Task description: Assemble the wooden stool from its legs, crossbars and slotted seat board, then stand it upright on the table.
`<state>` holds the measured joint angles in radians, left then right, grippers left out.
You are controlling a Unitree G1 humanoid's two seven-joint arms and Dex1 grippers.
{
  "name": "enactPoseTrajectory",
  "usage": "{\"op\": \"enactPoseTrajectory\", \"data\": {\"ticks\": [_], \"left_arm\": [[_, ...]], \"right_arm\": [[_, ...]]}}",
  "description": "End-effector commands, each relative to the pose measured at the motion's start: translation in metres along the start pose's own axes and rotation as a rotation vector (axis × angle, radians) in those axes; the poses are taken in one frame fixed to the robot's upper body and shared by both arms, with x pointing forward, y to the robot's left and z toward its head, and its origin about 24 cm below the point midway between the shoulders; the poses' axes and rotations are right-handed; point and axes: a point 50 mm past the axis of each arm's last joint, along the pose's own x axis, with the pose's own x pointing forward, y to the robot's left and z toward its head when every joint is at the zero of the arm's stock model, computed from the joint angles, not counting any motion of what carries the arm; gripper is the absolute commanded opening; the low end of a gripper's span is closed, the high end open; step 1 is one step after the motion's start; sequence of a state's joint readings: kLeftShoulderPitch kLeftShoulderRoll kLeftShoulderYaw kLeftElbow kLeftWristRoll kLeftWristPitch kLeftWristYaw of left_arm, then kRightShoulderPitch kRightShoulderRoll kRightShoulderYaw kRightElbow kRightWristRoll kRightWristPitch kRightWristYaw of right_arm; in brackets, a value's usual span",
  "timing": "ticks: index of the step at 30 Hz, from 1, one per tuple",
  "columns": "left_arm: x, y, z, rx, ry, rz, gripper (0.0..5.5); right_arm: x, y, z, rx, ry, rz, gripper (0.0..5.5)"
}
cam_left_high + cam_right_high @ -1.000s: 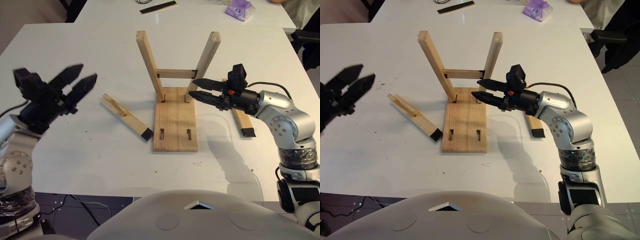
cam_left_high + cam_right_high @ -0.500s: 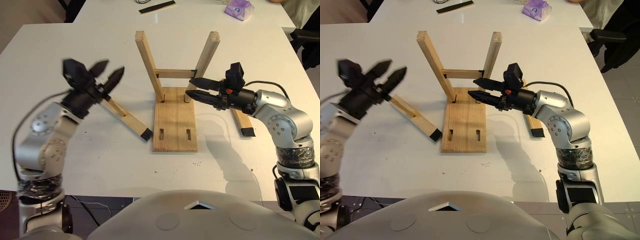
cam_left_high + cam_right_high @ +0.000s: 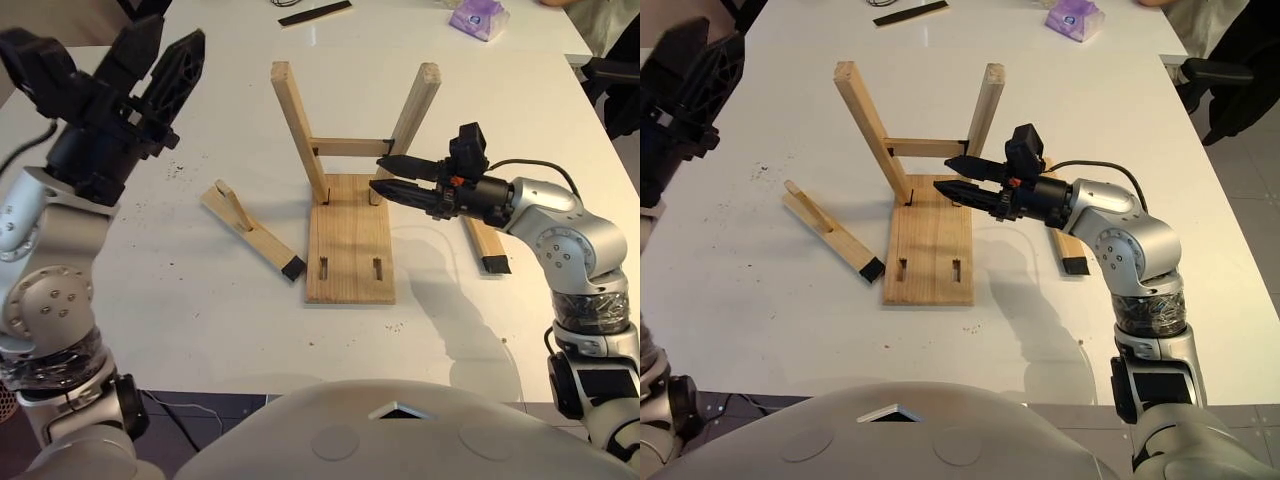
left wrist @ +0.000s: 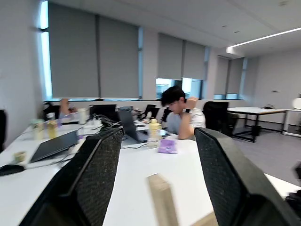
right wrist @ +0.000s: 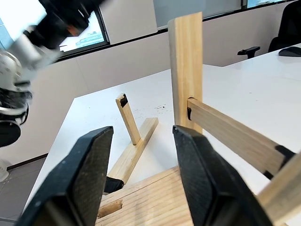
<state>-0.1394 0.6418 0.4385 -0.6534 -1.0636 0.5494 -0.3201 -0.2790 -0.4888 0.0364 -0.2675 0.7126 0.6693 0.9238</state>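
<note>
Left eye view: shows the job at roughly the halfway mark, by the look of the parts. Finds the pale wooden slotted seat board (image 3: 350,250) flat on the white counter (image 3: 200,320), with a left standing wooden leg (image 3: 298,125) and a right standing wooden leg (image 3: 410,125) planted in its far slots and tied together by a thin wooden crossbar (image 3: 350,147). Leaves the two near slots (image 3: 325,267) bare.

Counts two pieces not yet fitted: a loose wooden leg with a short crossbar stub (image 3: 250,230) lying on the counter left of the board, and a second loose wooden leg (image 3: 487,245) on the right, partly hidden under the right arm.

Places the right pincer (image 3: 377,175) above the counter beside the right standing wooden leg, near the crossbar, fingers parted, gripping nothing. Places the left pincer (image 3: 177,30) high over the counter's left side, well apart from every piece, likewise half open and empty.

Judges what is left: seating both loose legs in the near slots, closing up the crossbar joints, then turning the stool over to stand on its feet on the counter
</note>
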Motion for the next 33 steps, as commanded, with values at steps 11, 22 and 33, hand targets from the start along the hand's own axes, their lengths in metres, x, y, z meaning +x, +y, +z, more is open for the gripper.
{"op": "enactPoseTrajectory", "data": {"ticks": [11,22,33], "left_arm": [[-0.072,-0.065,-0.148,-0.063,0.76,-0.155,2.79],[-0.127,-0.041,-0.139,0.04,0.999,-0.233,2.79],[-0.071,-0.039,-0.117,-0.056,0.709,-0.243,2.79]], "right_arm": [[-0.001,0.0,-0.001,0.01,-0.021,-0.034,2.33],[-0.006,0.007,-0.003,0.01,-0.03,-0.069,2.33],[-0.002,0.007,-0.008,0.013,-0.021,-0.072,2.33]]}}
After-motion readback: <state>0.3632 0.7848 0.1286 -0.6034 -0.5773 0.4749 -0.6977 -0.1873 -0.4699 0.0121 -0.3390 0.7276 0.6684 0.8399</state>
